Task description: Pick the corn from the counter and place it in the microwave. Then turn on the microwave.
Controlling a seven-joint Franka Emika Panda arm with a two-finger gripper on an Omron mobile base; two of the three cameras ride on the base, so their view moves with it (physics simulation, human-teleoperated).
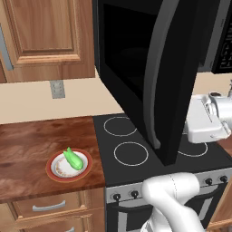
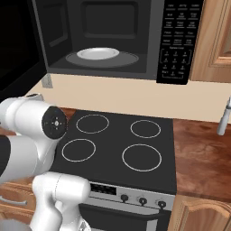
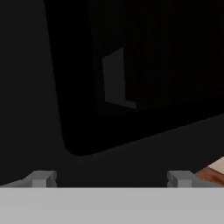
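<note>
Left base view: corn (image 1: 73,159) lies on plate (image 1: 53,168); microwave (image 2: 153,45) door is open; hand (image 3: 111,178) fingers apart.

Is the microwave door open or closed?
Open. The microwave shows its inside with a white dish, and its door swings out over the stovetop.

The left base view looks forward and down from left of the stovetop (image 1: 136,140), the right base view from its right; both share its burners and the microwave (image 2: 108,40) above. The hand view sits close against the microwave's dark door (image 3: 131,74).
</note>
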